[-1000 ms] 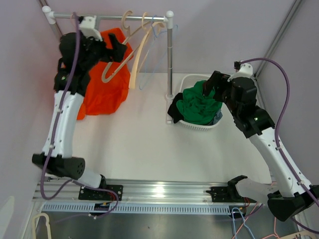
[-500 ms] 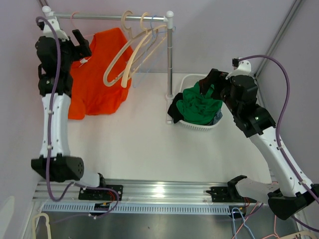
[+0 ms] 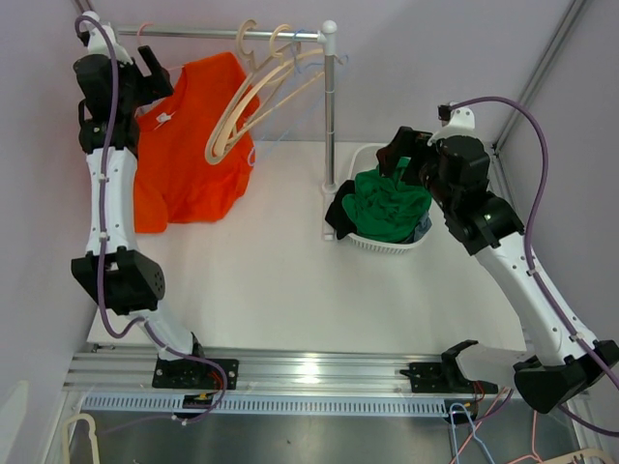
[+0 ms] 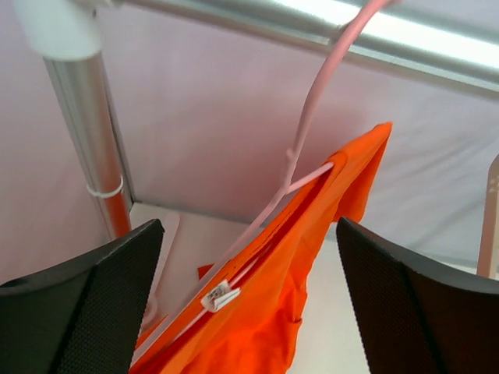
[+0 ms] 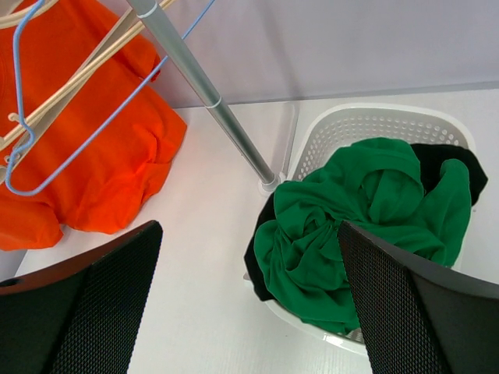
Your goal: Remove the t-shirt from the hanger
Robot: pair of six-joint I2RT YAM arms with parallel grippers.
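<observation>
Orange t-shirt hangs on its pink hanger from the rail, at the left. We see the left end effector spread wide just before it, grasping nothing; the right end effector is released near the basket.

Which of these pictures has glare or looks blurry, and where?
Top external: sharp overall, with a bright glare patch on the metal rail at the near edge. Left wrist: the rack's bar is washed out by reflected light. Right wrist: evenly lit, crisp on the green clothes.
</observation>
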